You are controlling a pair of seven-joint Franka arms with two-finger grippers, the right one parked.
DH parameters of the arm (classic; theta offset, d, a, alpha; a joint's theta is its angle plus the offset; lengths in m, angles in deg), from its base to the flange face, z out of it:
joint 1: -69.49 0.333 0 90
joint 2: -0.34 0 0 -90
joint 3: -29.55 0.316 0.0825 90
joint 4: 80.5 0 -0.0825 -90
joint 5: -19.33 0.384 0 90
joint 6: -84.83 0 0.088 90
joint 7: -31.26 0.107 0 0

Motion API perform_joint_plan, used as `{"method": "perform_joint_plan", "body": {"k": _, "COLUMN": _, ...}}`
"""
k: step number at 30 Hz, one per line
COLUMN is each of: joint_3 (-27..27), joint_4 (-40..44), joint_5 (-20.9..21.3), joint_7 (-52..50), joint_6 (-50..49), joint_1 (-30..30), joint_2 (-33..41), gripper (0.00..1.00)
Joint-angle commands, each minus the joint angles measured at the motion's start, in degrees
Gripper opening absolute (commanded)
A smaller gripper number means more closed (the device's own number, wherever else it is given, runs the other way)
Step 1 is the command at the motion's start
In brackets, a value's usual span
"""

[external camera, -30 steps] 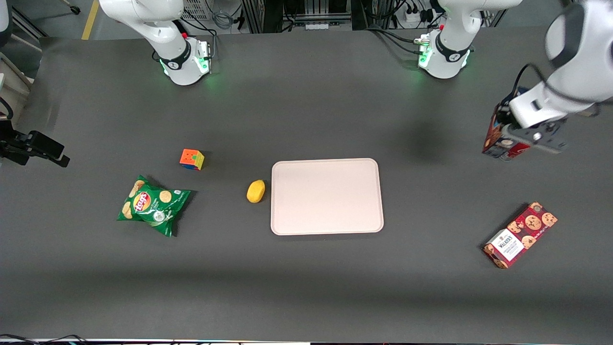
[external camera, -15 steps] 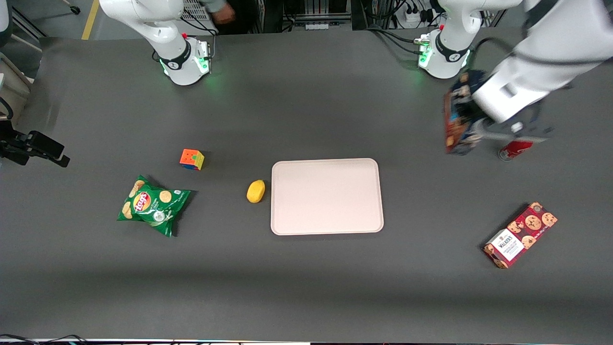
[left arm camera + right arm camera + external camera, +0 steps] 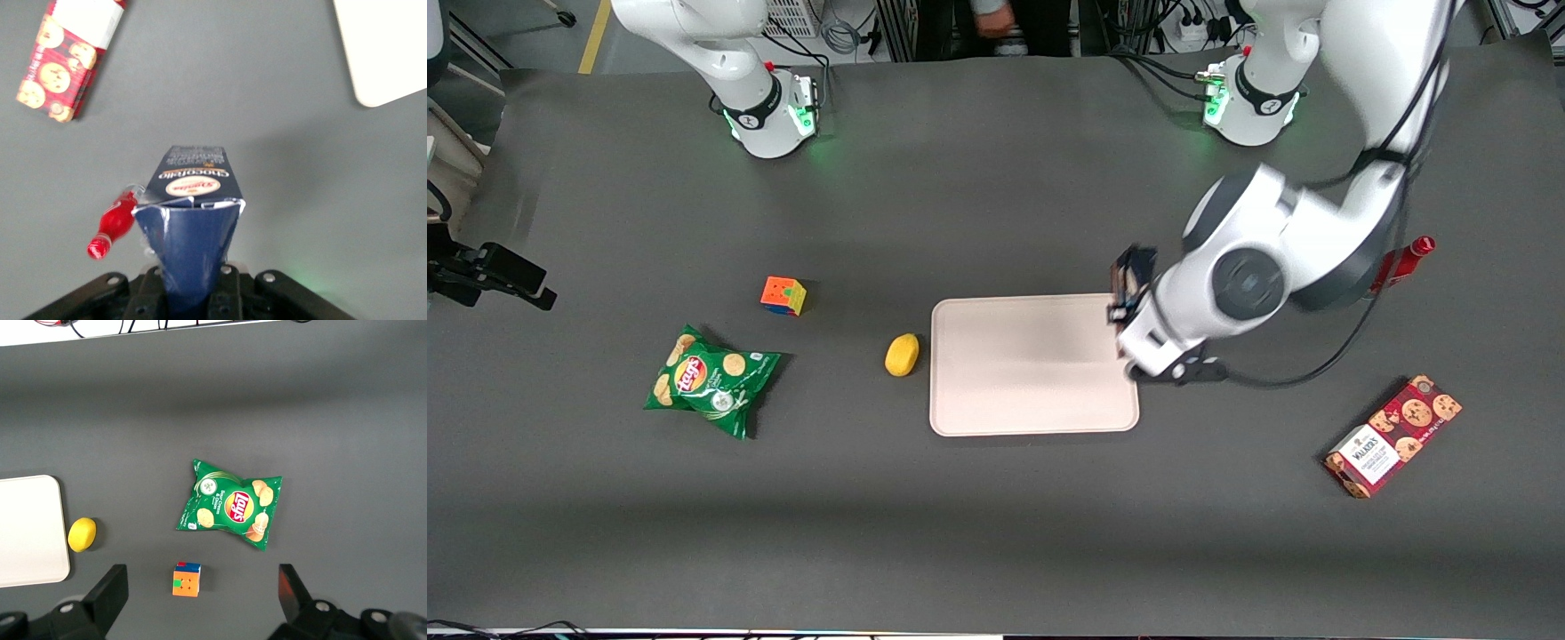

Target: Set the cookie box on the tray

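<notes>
Pinkish-beige and flat, the tray (image 3: 1032,364) lies at the middle of the dark table (image 3: 996,533), its long axis running from the parked arm's end toward the working arm's end, and it bears nothing yet; the relation that decides the coming move is that the gripper (image 3: 1138,307) hangs at the tray's corner toward the working arm's end, the one farther from the front camera, so the bare middle of the tray lies toward the parked arm's end and slightly nearer the camera from where the load now hangs; the left arm is the only one near it; the navy cookie box (image 3: 193,223) is clear of the table, clamped between the fingers (image 3: 227,290) at one end, its long axis running straight out from the gripper, and in the front view only a sliver of it shows at the tray's edge beside the wrist; judged from this, the carry is most of the way done, and what remains is a short shift inward over the tray, a lowering and a release; the slim carton, held by one end, may tip if let go too high; the red Walkers box (image 3: 1393,436) lies well apart toward the working arm's end, nearer the camera; the small red bottle (image 3: 1400,260) lies beside the arm's elbow.
</notes>
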Motion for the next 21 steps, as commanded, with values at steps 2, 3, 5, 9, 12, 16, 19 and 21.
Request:
{"method": "perform_joint_plan", "body": {"k": 2, "joint_3": -1.1, "joint_4": 2.1, "joint_5": 3.2, "joint_7": -3.6, "joint_6": 5.4, "joint_1": -0.7, "joint_2": -6.5, "gripper": 0.0}}
{"method": "perform_joint_plan", "body": {"k": 3, "joint_3": -1.1, "joint_4": 1.5, "joint_5": 3.9, "joint_7": -3.5, "joint_6": 6.9, "joint_1": -0.6, "joint_2": -6.9, "gripper": 0.0}}
{"method": "perform_joint_plan", "body": {"k": 5, "joint_3": -1.1, "joint_4": 0.7, "joint_5": 5.5, "joint_7": -3.5, "joint_6": 9.5, "joint_1": -0.7, "joint_2": -7.7, "gripper": 0.0}}
{"method": "perform_joint_plan", "body": {"k": 9, "joint_3": -1.1, "joint_4": 0.3, "joint_5": 8.9, "joint_7": -3.3, "joint_6": 12.7, "joint_1": -0.7, "joint_2": -9.8, "gripper": 0.0}}
{"method": "perform_joint_plan", "body": {"k": 12, "joint_3": -1.1, "joint_4": 0.2, "joint_5": 10.4, "joint_7": -2.6, "joint_6": 14.3, "joint_1": -0.7, "joint_2": -10.8, "gripper": 0.0}}
{"method": "perform_joint_plan", "body": {"k": 16, "joint_3": -1.1, "joint_4": 0.2, "joint_5": 12.2, "joint_7": -2.6, "joint_6": 16.0, "joint_1": -0.7, "joint_2": -12.1, "gripper": 0.0}}
{"method": "perform_joint_plan", "body": {"k": 19, "joint_3": -1.1, "joint_4": 0.1, "joint_5": 12.4, "joint_7": -2.6, "joint_6": 16.3, "joint_1": -0.7, "joint_2": -12.3, "gripper": 0.0}}
{"method": "perform_joint_plan", "body": {"k": 21, "joint_3": -1.1, "joint_4": 0.1, "joint_5": 12.4, "joint_7": -2.6, "joint_6": 16.4, "joint_1": -0.7, "joint_2": -12.6, "gripper": 0.47}}
